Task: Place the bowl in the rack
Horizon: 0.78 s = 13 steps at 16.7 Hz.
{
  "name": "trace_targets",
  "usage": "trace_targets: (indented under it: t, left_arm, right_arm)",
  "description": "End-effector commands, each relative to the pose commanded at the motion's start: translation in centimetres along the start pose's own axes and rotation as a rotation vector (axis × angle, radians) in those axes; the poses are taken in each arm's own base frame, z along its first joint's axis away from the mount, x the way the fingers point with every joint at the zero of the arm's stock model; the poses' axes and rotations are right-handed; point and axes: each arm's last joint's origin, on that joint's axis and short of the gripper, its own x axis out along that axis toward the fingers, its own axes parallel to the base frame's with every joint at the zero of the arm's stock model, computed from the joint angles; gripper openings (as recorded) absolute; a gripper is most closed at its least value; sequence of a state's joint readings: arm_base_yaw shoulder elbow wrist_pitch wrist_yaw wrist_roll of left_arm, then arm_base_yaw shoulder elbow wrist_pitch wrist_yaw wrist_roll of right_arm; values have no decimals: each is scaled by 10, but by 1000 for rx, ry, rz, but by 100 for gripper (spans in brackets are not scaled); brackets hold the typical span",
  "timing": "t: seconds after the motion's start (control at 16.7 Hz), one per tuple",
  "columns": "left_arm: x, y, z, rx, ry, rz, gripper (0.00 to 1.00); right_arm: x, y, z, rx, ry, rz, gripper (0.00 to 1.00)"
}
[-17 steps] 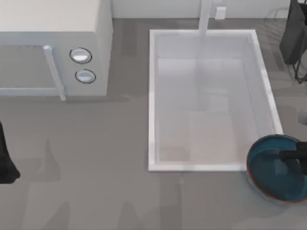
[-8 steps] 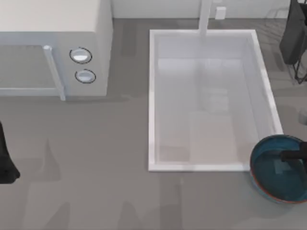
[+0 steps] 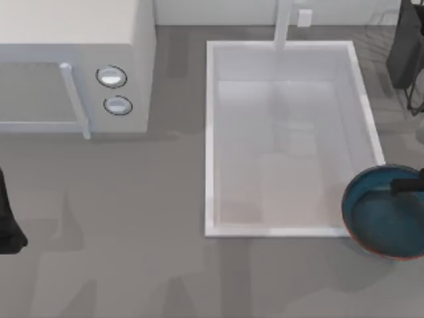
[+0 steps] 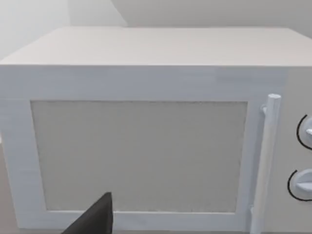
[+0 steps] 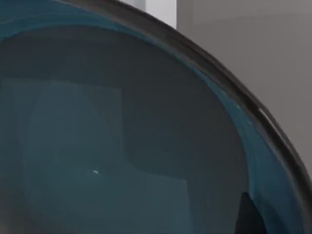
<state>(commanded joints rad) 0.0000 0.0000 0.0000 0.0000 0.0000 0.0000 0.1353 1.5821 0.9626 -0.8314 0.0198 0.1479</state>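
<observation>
The blue bowl [image 3: 384, 215] hangs at the right edge of the counter [image 3: 132, 232], overlapping the near right corner of the white sink [image 3: 209, 132]. The right tool [image 3: 404, 187] grips its rim. The rack [image 3: 411, 59] stands far right. The left tool [image 3: 8, 225] is parked at the left edge; I cannot tell its state.
</observation>
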Motion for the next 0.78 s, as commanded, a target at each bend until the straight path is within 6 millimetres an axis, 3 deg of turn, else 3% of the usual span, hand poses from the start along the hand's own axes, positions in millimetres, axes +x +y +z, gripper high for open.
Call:
trace_targets:
  t: [0.24, 0.54, 0.66, 0.78]
  left_arm:
    - [0, 0, 0, 0, 0, 0, 100]
    - [0, 0, 0, 0, 0, 0, 100]
    - [0, 0, 0, 0, 0, 0, 100]
    - [0, 0, 0, 0, 0, 0, 100]
  right_arm:
    - [-64, 1, 14, 1, 37, -6, 0]
    - [-143, -2, 7, 0, 23, -2, 0]
    - [-159, -3, 3, -1, 6, 1, 0]
    - [-162, -3, 2, -1, 2, 1, 0]
